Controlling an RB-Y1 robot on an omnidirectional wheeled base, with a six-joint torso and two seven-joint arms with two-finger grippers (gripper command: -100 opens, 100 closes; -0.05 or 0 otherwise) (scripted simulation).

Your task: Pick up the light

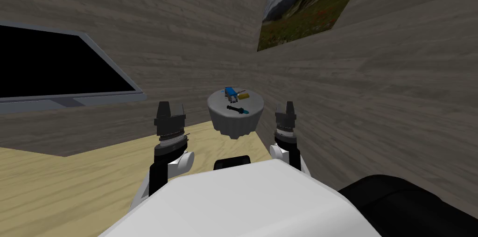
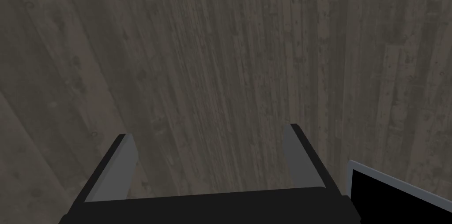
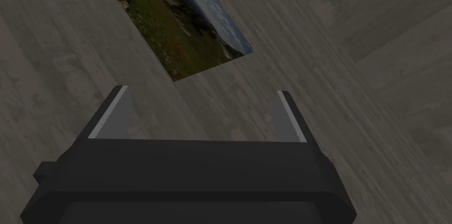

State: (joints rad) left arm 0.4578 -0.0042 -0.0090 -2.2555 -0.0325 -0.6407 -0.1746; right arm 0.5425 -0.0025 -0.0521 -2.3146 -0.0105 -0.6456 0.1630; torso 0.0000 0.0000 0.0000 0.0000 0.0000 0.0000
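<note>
Both forearms stand upright, with the left claw [image 1: 170,108] and right claw [image 1: 285,107] pointing upward, fingers apart. The black flashlight [image 1: 236,109] lies on the round white surface [image 1: 235,126] between the two claws, touching neither.

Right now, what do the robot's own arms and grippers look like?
The left gripper and right gripper each have a dark boxy body and two thin, light grey, blade-like fingers. In the head view, ribbed dark wrist collars sit above rounded white forearms with black joints.
</note>
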